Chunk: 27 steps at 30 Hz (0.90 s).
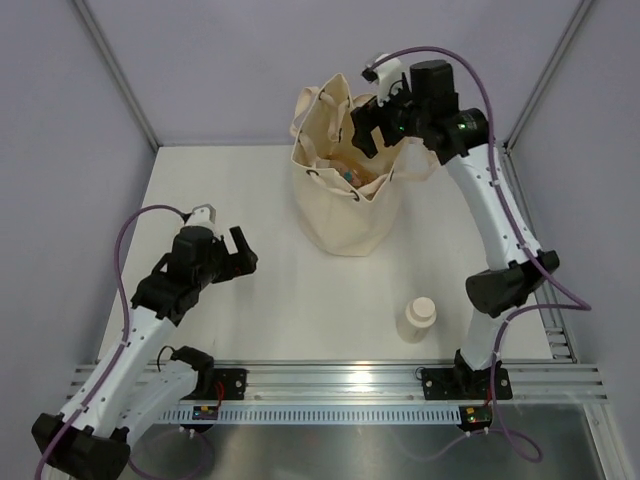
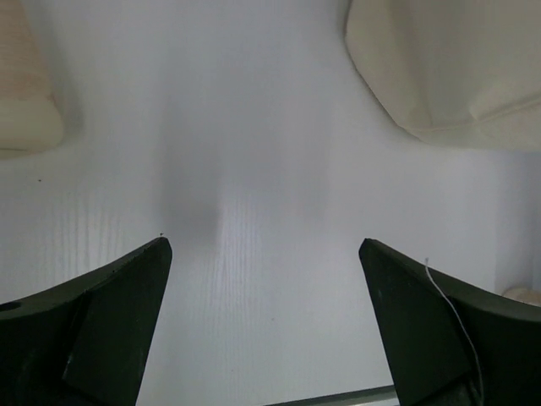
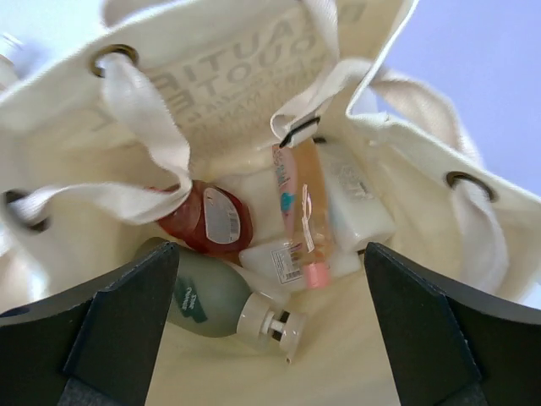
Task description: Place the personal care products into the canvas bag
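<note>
The canvas bag (image 1: 345, 215) stands open at the back centre of the table. My right gripper (image 1: 372, 128) hangs open and empty above its mouth. In the right wrist view the bag (image 3: 220, 76) holds a red flat bottle (image 3: 205, 222), a grey-green pump bottle (image 3: 207, 298), a clear tube with a pink cap (image 3: 302, 211) and two white rectangular bottles (image 3: 359, 207). A cream squat bottle (image 1: 417, 320) stands on the table in front of the bag. My left gripper (image 1: 238, 253) is open and empty over bare table, left of the bag.
The table (image 1: 300, 320) is white, with grey walls behind and a metal rail (image 1: 340, 380) along the near edge. In the left wrist view the bag's base (image 2: 448, 76) shows at upper right and a cream object (image 2: 25, 118) at the left edge.
</note>
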Tool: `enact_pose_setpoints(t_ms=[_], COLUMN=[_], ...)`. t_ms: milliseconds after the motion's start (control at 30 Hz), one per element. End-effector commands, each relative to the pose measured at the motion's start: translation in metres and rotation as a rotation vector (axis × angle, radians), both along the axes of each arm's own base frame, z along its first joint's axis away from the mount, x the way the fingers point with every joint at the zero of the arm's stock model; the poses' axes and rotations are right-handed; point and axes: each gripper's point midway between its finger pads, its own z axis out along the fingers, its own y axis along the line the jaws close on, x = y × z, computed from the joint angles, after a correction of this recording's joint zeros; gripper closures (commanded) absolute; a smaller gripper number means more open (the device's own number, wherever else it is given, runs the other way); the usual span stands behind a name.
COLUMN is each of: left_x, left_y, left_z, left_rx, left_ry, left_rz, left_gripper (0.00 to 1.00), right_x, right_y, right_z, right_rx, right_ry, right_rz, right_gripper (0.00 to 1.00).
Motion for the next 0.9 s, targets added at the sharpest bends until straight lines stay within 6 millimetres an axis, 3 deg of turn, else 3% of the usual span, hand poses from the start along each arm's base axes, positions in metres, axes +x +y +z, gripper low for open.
enact_pose_setpoints(t_ms=[0,33,67,133,167,200,233,300,333,367,400,433,467,533,567,667,767,867], left_x=[0.018,0.022,0.026,0.032,0.035,0.037,0.045,0.06,0.072,0.079,0.091,0.101,0.105,0.114,0.12,0.13,0.138,0.145], left_y=[0.018,0.027,0.041,0.069,0.085,0.096,0.107,0.125,0.127,0.141,0.143,0.157,0.164,0.183,0.186,0.197,0.19,0.177], left_z=[0.018,0.016,0.015,0.01,0.008,0.011,-0.002,-0.007,-0.017,-0.021,-0.024,-0.035,-0.039,-0.044,-0.06,-0.083,-0.106,-0.128], left_rx=[-0.013,0.007,0.024,0.093,0.123,0.139,0.193,0.231,0.249,0.275,0.272,0.29,0.313,0.346,0.364,0.356,0.269,0.192], left_ry=[-0.017,-0.015,-0.007,0.029,0.049,0.068,0.131,0.163,0.201,0.216,0.215,0.26,0.282,0.315,0.353,0.407,0.421,0.46], left_rz=[0.1,0.147,0.208,0.362,0.437,0.496,0.539,0.567,0.545,0.557,0.538,0.551,0.564,0.601,0.579,0.539,0.446,0.37], left_gripper=[0.01,0.01,0.01,0.02,0.02,0.03,0.03,0.02,0.01,0.01,0.01,0.01,0.01,0.01,0.01,0.01,0.01,0.02], right_x=[-0.047,-0.055,-0.07,-0.084,-0.103,-0.101,-0.107,-0.118,-0.123,-0.133,-0.137,-0.15,-0.156,-0.17,-0.177,-0.189,-0.195,-0.192], right_y=[-0.022,-0.024,-0.04,-0.05,-0.061,-0.076,-0.081,-0.098,-0.1,-0.104,-0.109,-0.108,-0.11,-0.114,-0.113,-0.12,-0.118,-0.122], right_z=[0.09,0.097,0.116,0.112,0.127,0.104,0.097,0.06,0.046,0.016,0.001,-0.001,-0.033,-0.043,-0.064,-0.091,-0.104,-0.102], right_rx=[0.147,0.175,0.207,0.228,0.253,0.251,0.263,0.255,0.254,0.251,0.253,0.266,0.269,0.267,0.261,0.244,0.269,0.274], right_ry=[-0.17,-0.172,-0.208,-0.184,-0.222,-0.174,-0.158,-0.115,-0.096,-0.052,-0.03,-0.045,0.022,0.011,0.049,0.082,0.103,0.095], right_rz=[0.076,0.098,0.083,0.095,0.094,0.059,0.066,0.025,0.024,0.016,0.001,0.022,0.019,0.036,0.05,0.05,0.067,0.062], right_gripper=[0.0,0.01,0.01,0.01,0.01,0.01,0.01,0.01,0.0,0.01,0.01,0.0,0.01,0.01,0.0,0.01,0.01,0.0])
